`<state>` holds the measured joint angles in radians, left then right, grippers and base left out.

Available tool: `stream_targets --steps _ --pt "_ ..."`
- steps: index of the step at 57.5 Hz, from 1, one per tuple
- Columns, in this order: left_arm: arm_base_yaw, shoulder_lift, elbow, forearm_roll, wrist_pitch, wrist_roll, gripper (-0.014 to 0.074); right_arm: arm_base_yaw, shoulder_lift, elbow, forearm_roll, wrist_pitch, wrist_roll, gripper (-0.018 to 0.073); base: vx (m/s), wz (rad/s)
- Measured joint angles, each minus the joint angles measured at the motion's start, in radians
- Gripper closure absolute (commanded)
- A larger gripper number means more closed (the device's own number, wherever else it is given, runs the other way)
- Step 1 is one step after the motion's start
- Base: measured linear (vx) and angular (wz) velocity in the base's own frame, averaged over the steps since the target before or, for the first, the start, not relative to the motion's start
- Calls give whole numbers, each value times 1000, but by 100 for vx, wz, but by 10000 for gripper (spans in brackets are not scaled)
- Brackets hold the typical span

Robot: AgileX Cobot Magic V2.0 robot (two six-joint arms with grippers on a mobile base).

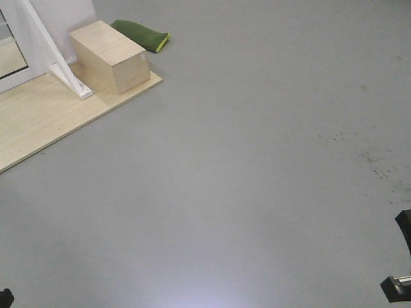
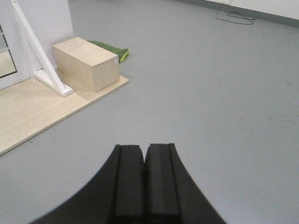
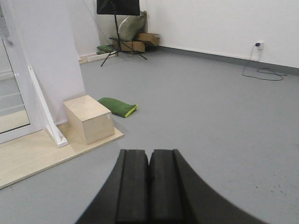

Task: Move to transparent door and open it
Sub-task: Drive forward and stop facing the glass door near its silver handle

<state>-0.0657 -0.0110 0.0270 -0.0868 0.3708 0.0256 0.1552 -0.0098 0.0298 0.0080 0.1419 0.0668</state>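
The door (image 3: 13, 100) stands upright at the far left edge of each view — long axis vertical, cut off by the frame. Its foot meets a pale wooden platform (image 1: 45, 115) that also carries a box (image 1: 109, 54). Both arms reach forward over the grey floor (image 1: 257, 160), well apart from the door. The left gripper (image 2: 145, 186) and right gripper (image 3: 149, 186) are pressed closed — holding nothing.

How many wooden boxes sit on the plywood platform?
1. The wooden box stands at the far corner of the platform, beside the diagonal brace, with a green pad on the floor behind it. The platform runs out of frame leftward, so more may be unseen.
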Motion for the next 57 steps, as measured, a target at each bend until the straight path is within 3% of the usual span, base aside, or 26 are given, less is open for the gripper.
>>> stream_targets --steps 57 --pt "0 0 0 0 0 0 592 0 0 0 0 0 0 547 51 44"
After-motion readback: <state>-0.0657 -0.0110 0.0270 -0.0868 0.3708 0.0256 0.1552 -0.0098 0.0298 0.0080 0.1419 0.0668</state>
